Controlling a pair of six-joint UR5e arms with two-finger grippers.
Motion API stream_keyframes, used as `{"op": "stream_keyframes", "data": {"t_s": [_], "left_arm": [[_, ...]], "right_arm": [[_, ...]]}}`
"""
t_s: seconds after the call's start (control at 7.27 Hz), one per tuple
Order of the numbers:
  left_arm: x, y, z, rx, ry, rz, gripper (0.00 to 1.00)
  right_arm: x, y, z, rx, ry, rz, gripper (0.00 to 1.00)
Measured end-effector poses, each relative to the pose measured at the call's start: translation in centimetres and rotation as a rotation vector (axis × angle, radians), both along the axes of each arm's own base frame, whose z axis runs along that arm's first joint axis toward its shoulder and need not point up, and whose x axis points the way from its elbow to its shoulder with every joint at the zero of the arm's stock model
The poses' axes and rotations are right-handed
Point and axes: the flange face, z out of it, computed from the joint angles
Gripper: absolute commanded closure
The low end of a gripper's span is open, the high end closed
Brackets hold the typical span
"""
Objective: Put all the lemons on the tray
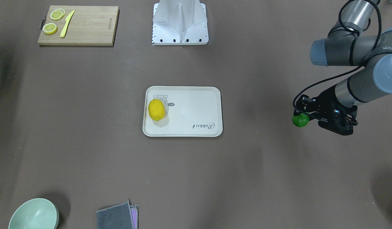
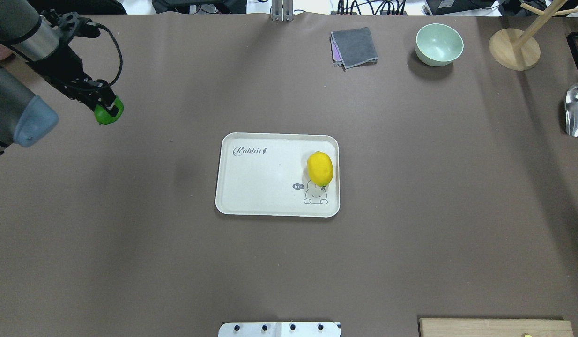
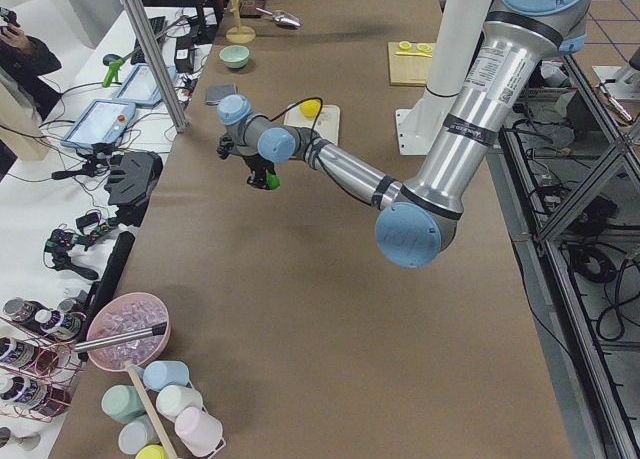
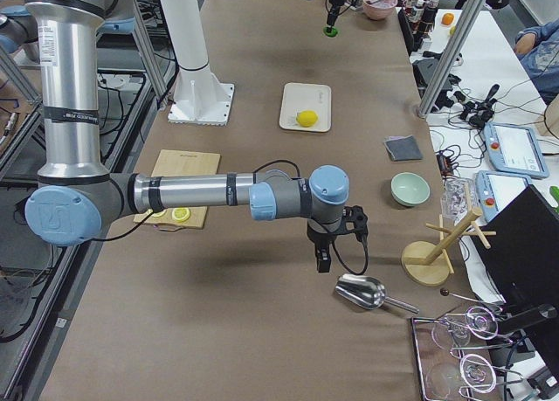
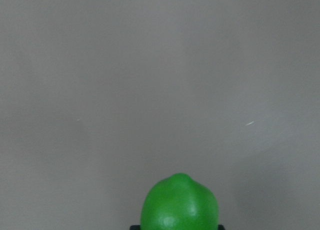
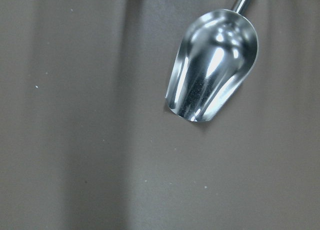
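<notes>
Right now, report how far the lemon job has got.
Done: the yellow lemon lies on the tray. In hand: the left gripper holds the green lemon, well away from the tray. Left: carry it over and set it on the tray.

The left arm (image 1: 351,86) and the right arm (image 4: 183,191) are brushed-silver tubes joined by grey housings with round pale-blue caps. One cap bears a white logo. A thin black cable (image 2: 121,58) runs along the left arm to its matte-black left gripper (image 1: 302,117), where a tiny blue light glows. The white metal pedestal (image 1: 180,22) has black screws along its foot.
</notes>
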Motion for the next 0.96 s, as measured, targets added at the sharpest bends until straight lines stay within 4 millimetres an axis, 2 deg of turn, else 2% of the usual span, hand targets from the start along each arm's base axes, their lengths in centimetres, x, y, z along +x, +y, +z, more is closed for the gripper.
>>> {"op": "stream_keyframes", "data": {"t_s": [0.14,0.41,0.55,0.69,0.83,0.96], "left_arm": [[3.9,1.0,-3.3,-0.028,0.009,0.003,1.00],[13.0,4.1,-8.9,-0.079,0.029,-0.007,1.00],[17.0,5.5,-10.7,-0.101,0.046,-0.021,1.00],[20.0,5.9,-11.6,-0.114,0.054,-0.035,1.00],[21.7,5.8,-11.9,-0.120,0.054,-0.040,0.86],[22.6,5.7,-11.8,-0.122,0.054,-0.040,0.25]], "right_arm": [[1.0,1.3,0.5,-0.005,0.013,0.012,0.00],[2.7,3.1,2.1,-0.008,0.031,0.012,0.00],[3.3,3.7,2.7,-0.015,0.037,0.016,0.00],[3.6,4.0,3.1,-0.022,0.039,0.021,0.00],[3.7,4.1,3.1,-0.026,0.039,0.024,0.00],[3.7,4.1,3.1,-0.032,0.037,0.027,0.00]]}}
